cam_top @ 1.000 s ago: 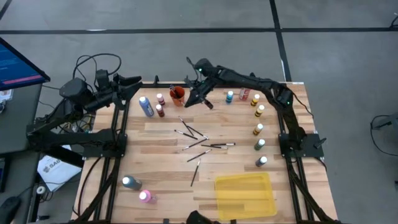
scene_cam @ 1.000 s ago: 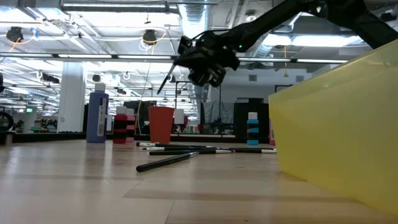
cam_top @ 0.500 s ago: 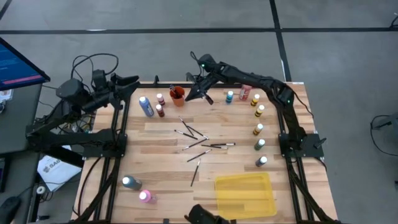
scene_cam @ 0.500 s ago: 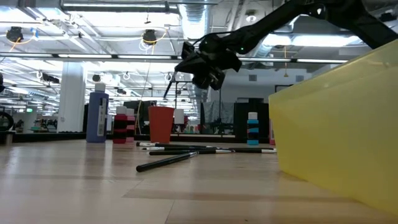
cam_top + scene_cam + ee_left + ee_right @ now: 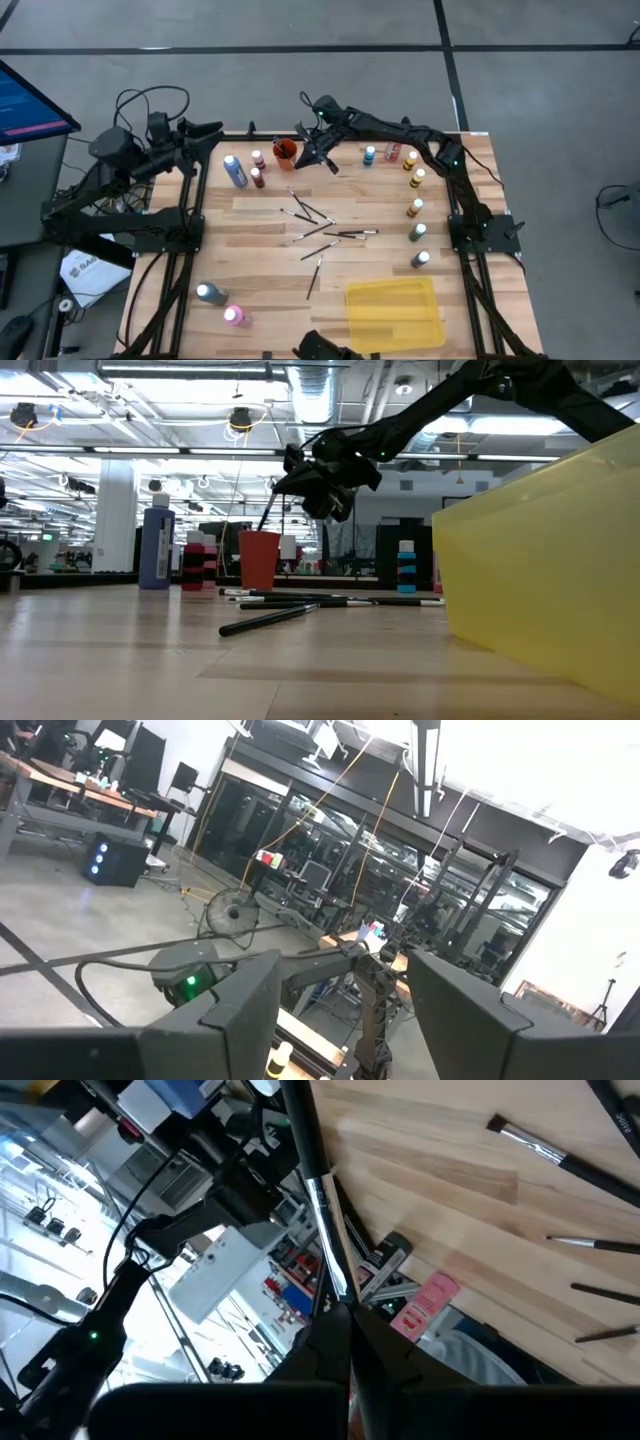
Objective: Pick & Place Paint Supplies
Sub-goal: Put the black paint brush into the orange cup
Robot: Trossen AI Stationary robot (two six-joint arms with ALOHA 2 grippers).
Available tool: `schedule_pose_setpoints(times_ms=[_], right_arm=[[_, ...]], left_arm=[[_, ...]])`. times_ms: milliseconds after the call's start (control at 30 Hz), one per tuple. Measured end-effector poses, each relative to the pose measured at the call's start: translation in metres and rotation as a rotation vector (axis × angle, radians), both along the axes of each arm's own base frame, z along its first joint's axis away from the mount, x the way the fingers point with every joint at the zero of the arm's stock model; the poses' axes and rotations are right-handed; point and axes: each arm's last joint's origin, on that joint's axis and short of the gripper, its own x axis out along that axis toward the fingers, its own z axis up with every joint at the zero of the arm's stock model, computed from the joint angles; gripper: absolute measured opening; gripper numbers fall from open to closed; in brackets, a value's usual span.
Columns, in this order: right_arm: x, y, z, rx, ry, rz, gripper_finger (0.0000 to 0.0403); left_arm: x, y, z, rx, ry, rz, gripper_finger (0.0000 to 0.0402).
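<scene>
My right gripper (image 5: 318, 150) hangs above the table's far edge, just right of the small orange cup (image 5: 285, 152), and is shut on a thin dark paintbrush (image 5: 272, 508). Several more paintbrushes (image 5: 320, 225) lie scattered on the wood at mid-table. White-capped paint bottles stand upright: a blue one (image 5: 234, 170) with two small ones at the far left, a row (image 5: 415, 208) along the right side, and two (image 5: 220, 303) at the near left. My left gripper (image 5: 212, 130) is raised off the table's far left corner, open with nothing between its fingers (image 5: 240, 1010). My right gripper pinches the paintbrush between its two shut fingers, at the bristle end. The dark handle (image 5: 302, 1125) sticks out past the fingertips. The brush is clear of the table and slants down toward the cup, its free end (image 5: 264, 524) about at the cup's rim (image 5: 259, 534).
A flat yellow tray (image 5: 393, 312) lies at the near right and fills the right of the low view (image 5: 540, 560). Bare wood lies between the scattered brushes and the tray. Cables and a monitor are off the table's left side.
My right gripper, still shut on the paintbrush, has sunk and shifted a little toward the orange cup. The brush's free end has come down from well above the cup to about the level of its rim.
</scene>
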Motion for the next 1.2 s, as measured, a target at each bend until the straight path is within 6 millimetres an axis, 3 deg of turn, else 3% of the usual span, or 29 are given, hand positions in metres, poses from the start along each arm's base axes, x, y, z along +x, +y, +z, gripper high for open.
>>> schedule_pose_setpoints(times_ms=[400, 867, 1067, 1200], right_arm=[[0.0, -0.002, -0.001, -0.03, 0.016, -0.041, 0.0002], [0.004, -0.006, 0.005, -0.074, -0.035, -0.089, 0.0069], [0.013, -0.012, 0.023, -0.168, -0.203, -0.129, 0.0077], [0.016, -0.009, 0.063, -0.349, -0.4, -0.077, 0.0074]], left_arm=[[-0.001, 0.0, 0.0, 0.009, 0.0, 0.002, 0.0211], [-0.004, -0.001, 0.001, 0.05, 0.01, 0.011, 0.0211], [-0.004, -0.001, 0.001, 0.088, 0.03, 0.02, 0.0211], [-0.004, -0.001, 0.001, 0.118, 0.047, 0.026, 0.0211]])
